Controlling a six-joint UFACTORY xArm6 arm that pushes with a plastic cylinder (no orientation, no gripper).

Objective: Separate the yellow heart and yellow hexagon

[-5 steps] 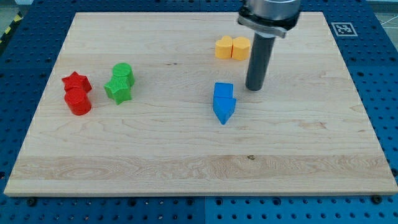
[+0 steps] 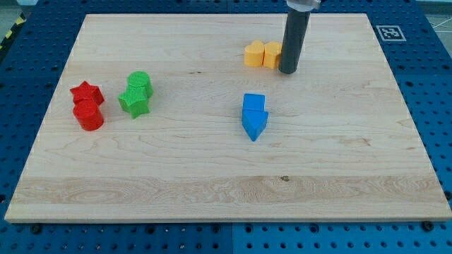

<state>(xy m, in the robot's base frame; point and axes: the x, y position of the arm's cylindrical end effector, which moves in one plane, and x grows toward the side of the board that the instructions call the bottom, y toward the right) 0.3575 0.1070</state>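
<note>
Camera view shows my tip point(image 2: 287, 71) down on the wooden board point(image 2: 212, 176), near the view's top and a little right of centre. It is a plain rod, with nothing that opens or shuts, and it holds nothing. It stands just beside the yellow hexagon point(image 2: 272, 54), at that block's right edge as the view has it, so close that I cannot tell whether they touch. The yellow heart point(image 2: 254, 53) sits against the hexagon's left side, the two pressed together. Below them, toward the middle of the board, lie two blue blocks point(image 2: 254, 116) touching each other, their shapes hard to make out. Well off to the view's left are a green pair point(image 2: 135, 93), then a red star point(image 2: 86, 92) above a red cylinder point(image 2: 89, 115).
</note>
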